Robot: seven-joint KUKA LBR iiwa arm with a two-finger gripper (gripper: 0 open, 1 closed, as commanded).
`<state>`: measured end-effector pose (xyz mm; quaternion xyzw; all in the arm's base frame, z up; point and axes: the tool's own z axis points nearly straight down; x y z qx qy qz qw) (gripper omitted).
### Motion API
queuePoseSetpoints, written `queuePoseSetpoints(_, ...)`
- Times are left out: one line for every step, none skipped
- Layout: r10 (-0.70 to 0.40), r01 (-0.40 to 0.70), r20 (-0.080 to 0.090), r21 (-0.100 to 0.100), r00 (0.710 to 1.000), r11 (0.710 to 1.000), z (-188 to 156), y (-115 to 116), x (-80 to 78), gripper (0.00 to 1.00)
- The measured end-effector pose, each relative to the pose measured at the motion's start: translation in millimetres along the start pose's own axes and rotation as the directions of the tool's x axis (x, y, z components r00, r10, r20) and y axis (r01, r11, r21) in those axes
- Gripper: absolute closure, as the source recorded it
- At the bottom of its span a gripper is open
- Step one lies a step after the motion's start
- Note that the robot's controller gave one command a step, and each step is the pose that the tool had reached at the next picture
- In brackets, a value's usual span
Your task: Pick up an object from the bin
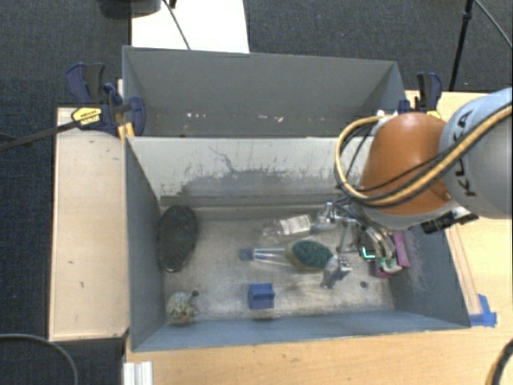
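- Camera view: one grey metal bin, with the arm's gripper low at its right side.
- One dark green oval brush with a clear handle lies mid-floor, just left of the gripper.
- Whether the jaws are spread or pressed together, I cannot tell.
- One small blue block, one dark oval pad and one crumpled ball lie apart.
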<state>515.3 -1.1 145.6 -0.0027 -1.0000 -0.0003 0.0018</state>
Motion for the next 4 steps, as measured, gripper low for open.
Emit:
queuePoseSetpoints(-0.19, 0.189, 0.026, 0.006, 0.982, 0.982, 45, 12, -41.4, 0.0)
queuePoseSetpoints(-0.19, 0.19, 0.017, 0.003, 0.982, 0.982, 51, 13, -39.1, 1.0)
queuePoseSetpoints(-0.373, 0.373, 0.009, 0.003, 0.928, 0.928, 3, 19, -32.9, 1.0)
queuePoseSetpoints(-0.361, 0.361, 0.014, 0.006, 0.933, 0.933, -79, 10, -45.5, 1.0)
